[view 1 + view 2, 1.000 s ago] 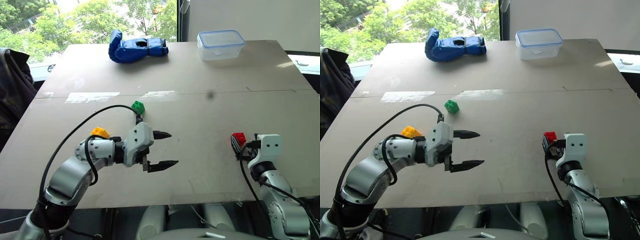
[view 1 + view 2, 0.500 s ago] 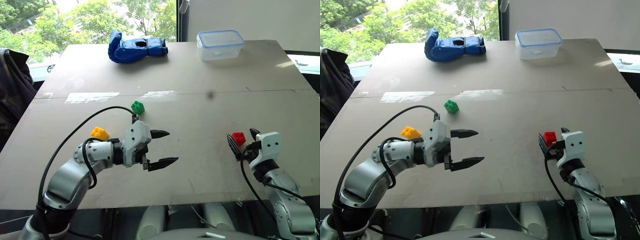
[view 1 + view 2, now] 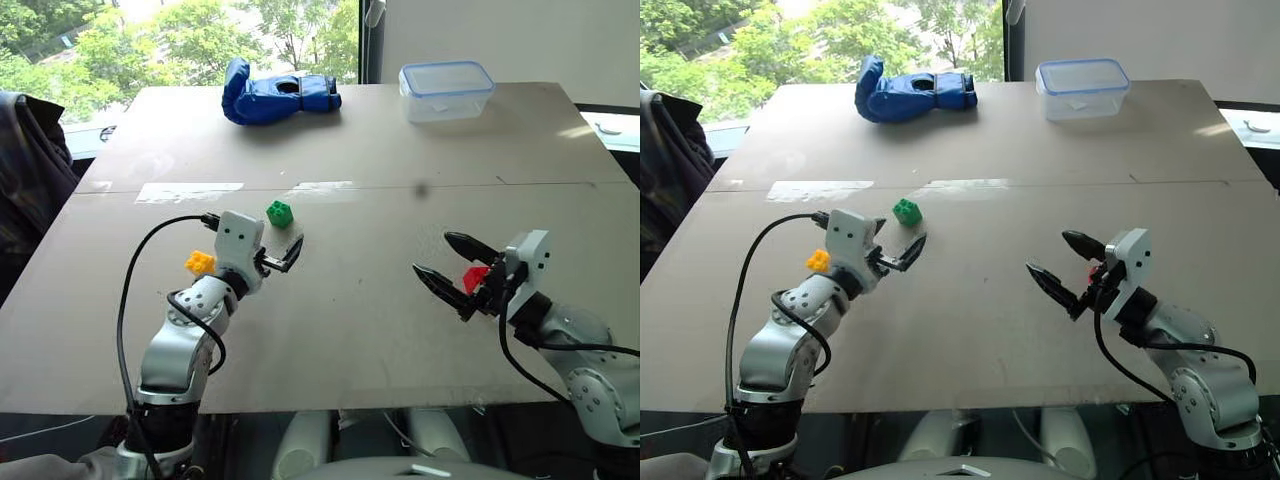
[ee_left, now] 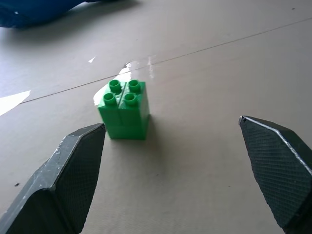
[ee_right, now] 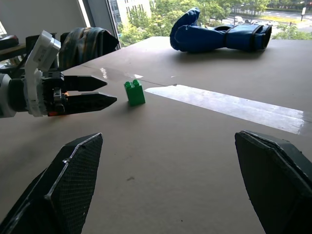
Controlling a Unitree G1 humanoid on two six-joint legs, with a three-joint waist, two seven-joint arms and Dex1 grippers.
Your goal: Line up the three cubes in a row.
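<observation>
Green cube apparently untouched before the low, level, spread left end effector.

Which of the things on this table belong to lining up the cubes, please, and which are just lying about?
Belong to the job:
green cube
yellow-orange cube
red cube

Lying about:
blue glove
lidded plastic container
strips of tape

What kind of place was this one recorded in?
Probably an indoor lab or office test space: a plain board table beside a large window onto trees, with loose props on it, a blue boxing glove and a lidded plastic container.
</observation>
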